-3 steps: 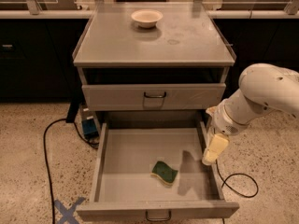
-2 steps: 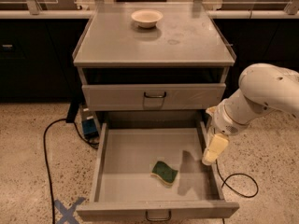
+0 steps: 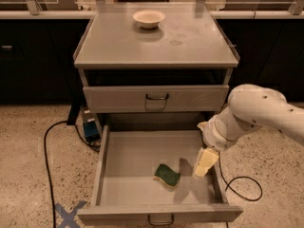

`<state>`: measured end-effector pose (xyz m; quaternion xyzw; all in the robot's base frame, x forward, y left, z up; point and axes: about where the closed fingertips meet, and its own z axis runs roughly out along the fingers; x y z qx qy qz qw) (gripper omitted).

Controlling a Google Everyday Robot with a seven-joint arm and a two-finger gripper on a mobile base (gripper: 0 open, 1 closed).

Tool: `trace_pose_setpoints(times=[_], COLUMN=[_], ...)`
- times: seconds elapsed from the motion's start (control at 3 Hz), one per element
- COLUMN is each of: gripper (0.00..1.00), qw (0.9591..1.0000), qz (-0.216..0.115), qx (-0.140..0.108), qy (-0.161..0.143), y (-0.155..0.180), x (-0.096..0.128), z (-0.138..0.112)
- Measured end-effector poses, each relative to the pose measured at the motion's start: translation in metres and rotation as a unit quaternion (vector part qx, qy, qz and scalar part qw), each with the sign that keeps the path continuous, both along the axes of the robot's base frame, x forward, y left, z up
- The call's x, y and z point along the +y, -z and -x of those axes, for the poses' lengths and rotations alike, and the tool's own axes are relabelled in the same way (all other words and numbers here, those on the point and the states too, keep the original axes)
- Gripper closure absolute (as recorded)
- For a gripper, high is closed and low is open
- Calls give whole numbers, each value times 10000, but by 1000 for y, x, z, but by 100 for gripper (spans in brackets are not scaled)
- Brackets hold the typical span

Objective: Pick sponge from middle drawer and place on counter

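The sponge (image 3: 167, 175), dark green on yellow foam, lies flat on the floor of the middle drawer (image 3: 101, 167), right of centre. The drawer is pulled fully out, its front panel and small loop handle at the bottom edge of the view. My gripper (image 3: 204, 163) hangs from the white arm over the drawer's right part, a short way to the right of the sponge and not touching it. The grey counter (image 3: 190, 49) tops the cabinet above.
A cream-white bowl (image 3: 148, 18) stands at the back of the counter. The upper drawer front (image 3: 156, 98) with a black handle is closed. A black cable (image 3: 46, 151) and a blue box (image 3: 90, 128) lie on the floor to the left, and another cable loop (image 3: 244, 186) to the right.
My arm and gripper have moved a little left and down, into the drawer space and closer to the sponge. The sponge has not moved.
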<state>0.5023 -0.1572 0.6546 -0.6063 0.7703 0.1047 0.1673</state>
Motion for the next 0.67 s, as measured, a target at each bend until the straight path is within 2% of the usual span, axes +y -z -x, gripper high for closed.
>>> trace_pose_setpoints(times=[0.67], gripper=[0], qw=[9997], qz=[60], qx=[149], qy=[190], y=[40], x=[22], z=[10])
